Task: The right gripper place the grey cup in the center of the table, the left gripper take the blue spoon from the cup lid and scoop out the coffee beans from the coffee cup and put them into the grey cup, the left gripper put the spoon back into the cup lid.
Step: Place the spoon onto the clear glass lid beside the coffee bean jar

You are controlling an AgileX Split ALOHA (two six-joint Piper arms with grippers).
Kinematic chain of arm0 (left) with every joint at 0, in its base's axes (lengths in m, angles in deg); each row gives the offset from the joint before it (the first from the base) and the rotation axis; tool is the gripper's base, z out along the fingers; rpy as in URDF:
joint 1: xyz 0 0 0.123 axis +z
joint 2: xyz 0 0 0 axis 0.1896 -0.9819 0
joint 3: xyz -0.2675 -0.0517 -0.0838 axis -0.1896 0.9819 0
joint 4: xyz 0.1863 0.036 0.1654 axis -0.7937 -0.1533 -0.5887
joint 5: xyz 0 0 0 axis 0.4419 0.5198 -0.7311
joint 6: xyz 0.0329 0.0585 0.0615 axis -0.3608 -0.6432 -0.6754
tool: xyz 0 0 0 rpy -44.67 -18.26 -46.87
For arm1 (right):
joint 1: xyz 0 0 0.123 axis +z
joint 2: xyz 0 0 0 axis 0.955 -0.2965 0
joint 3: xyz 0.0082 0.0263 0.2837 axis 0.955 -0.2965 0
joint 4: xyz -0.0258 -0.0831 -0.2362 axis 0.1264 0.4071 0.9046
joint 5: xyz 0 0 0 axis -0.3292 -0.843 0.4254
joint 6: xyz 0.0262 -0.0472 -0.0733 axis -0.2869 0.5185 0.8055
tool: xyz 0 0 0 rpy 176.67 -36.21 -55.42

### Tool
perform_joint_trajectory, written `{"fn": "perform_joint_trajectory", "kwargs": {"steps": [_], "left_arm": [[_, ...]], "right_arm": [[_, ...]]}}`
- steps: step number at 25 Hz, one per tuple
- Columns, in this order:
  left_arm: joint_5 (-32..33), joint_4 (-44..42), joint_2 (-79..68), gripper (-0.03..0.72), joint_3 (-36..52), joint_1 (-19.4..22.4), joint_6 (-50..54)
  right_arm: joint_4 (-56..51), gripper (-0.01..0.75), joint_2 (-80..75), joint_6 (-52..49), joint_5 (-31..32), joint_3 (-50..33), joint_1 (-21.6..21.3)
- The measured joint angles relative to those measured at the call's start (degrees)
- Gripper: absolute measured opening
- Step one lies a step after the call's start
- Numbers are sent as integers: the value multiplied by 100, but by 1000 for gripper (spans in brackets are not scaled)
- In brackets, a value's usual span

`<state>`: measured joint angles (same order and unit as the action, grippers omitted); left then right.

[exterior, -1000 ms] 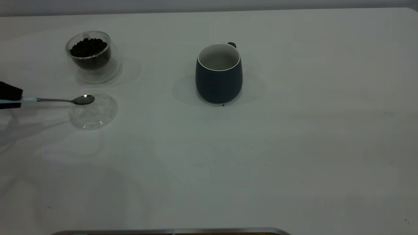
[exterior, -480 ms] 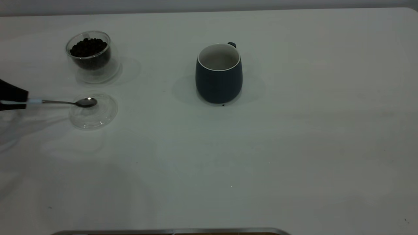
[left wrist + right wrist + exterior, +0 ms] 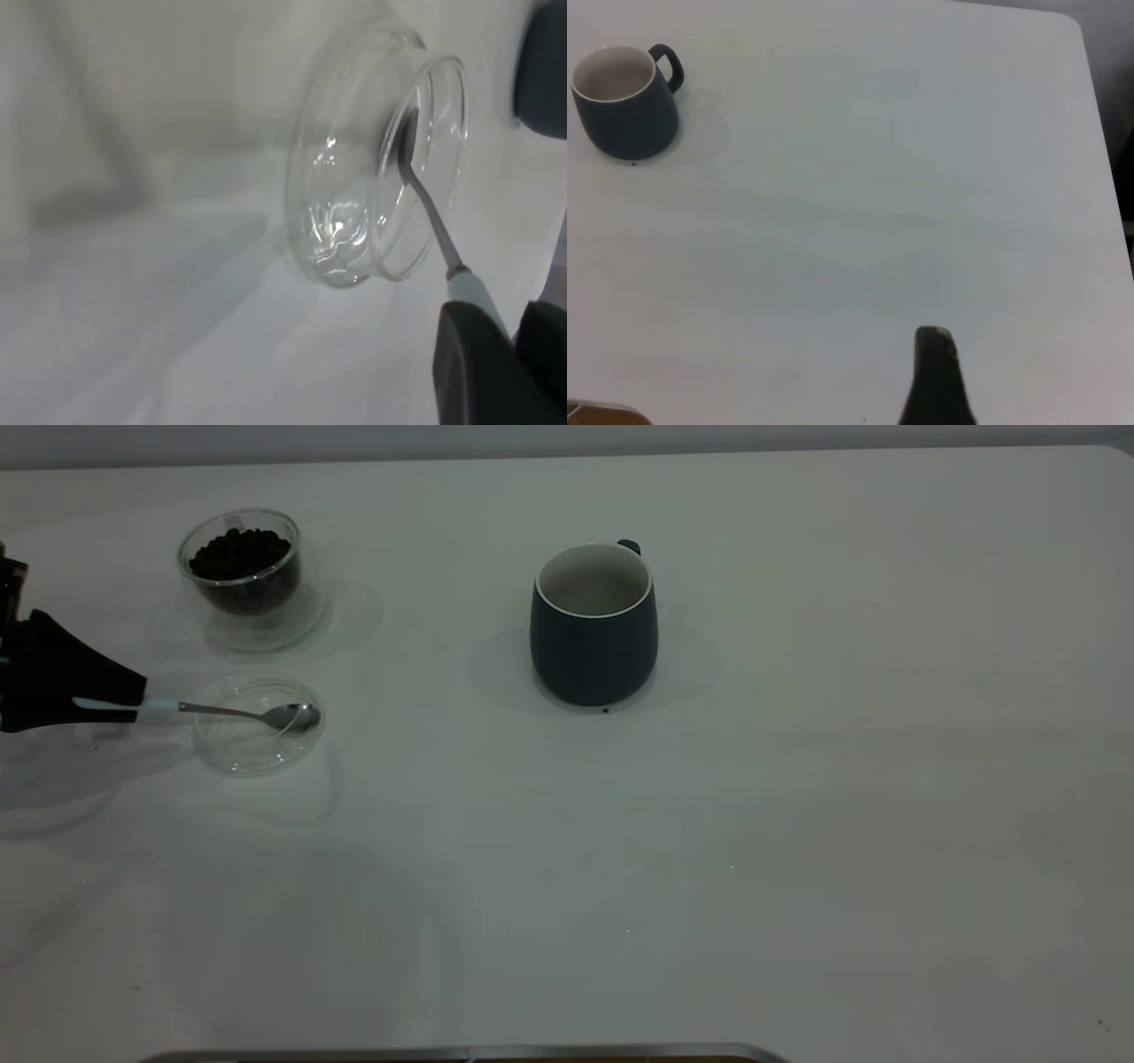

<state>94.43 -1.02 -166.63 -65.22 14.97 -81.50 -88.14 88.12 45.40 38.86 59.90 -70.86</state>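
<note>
My left gripper reaches in from the table's left edge, shut on the pale handle of the blue spoon. The spoon's silver bowl lies inside the clear cup lid, against its right rim. In the left wrist view the spoon runs from the left gripper into the cup lid. Behind the lid stands the glass coffee cup, holding the coffee beans. The grey cup stands upright mid-table, handle to the rear, also seen as the grey cup. My right gripper hangs far from it.
The off-white table spreads wide to the right and front. One loose dark bean lies at the grey cup's base. The table's rounded corner shows in the right wrist view.
My left gripper has moved right with the spoon. The spoon's bowl went from the lid's left half across to its right side and now sits lower in the lid.
</note>
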Motion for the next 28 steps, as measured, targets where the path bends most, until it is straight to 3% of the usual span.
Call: {"fn": "perform_joint_trajectory", "kwargs": {"steps": [4,7,15,18,23,28], "left_arm": [[0,17,0,130,0,-17,0],[-6,17,0,172,0,-17,-7],[-319,-4,0,508,0,-17,-28],[-449,-10,0,598,0,-17,-28],[-451,-631,7,623,-325,-17,212],[134,-2405,288,622,-1130,-17,1680]], "right_arm": [[0,590,0,0,0,0,0],[0,590,0,0,0,0,0],[0,590,0,0,0,0,0],[0,590,0,0,0,0,0],[0,590,0,0,0,0,0],[0,590,0,0,0,0,0]]}}
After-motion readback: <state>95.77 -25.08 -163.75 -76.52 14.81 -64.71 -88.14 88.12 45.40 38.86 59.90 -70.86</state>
